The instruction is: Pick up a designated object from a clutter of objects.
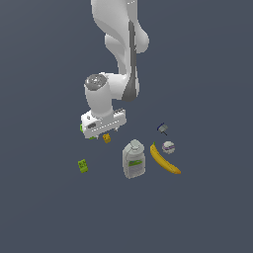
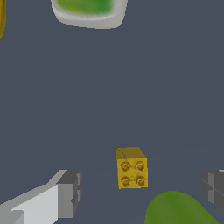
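The tiny yellow-orange studded block sits on the floor just under my gripper. In the wrist view the block lies studs up between the two grey fingers, and neither finger touches it. The gripper is open and empty, a little above the block. The green cup stands right beside the block; in the exterior view it is mostly hidden behind the hand.
The grey-white bottle lies to the exterior view's right of the block and also shows in the wrist view. Further right are the banana, a small whitish ball and a tiny grey-blue item. A lime-green studded block lies nearer the front left.
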Robot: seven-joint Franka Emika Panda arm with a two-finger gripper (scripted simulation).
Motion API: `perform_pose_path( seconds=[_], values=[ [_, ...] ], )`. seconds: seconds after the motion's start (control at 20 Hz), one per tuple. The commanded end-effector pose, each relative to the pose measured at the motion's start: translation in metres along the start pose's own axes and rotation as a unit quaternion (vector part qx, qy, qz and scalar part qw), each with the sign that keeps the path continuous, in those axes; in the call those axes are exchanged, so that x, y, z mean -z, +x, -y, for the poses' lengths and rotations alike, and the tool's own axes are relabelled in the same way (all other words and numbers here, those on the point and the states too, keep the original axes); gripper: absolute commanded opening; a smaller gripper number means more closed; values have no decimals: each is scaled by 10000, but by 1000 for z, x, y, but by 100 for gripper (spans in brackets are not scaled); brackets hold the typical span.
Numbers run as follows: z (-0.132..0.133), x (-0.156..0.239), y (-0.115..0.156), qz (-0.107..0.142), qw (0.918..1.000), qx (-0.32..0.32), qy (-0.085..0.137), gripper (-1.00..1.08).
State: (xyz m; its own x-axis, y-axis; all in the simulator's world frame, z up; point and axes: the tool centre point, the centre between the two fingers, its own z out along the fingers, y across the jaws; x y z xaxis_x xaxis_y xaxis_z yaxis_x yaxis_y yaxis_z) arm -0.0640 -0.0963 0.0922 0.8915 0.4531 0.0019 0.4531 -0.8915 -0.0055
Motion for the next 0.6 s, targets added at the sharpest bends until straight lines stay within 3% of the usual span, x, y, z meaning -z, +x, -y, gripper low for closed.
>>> perform_pose_path(
  seconds=[0.0, 0.55],
  values=[
    [-1, -9, -8, 1, 9999, 109, -14, 100],
    [-2, -20, -19, 13, 9997, 224, -23, 100]
  ],
)
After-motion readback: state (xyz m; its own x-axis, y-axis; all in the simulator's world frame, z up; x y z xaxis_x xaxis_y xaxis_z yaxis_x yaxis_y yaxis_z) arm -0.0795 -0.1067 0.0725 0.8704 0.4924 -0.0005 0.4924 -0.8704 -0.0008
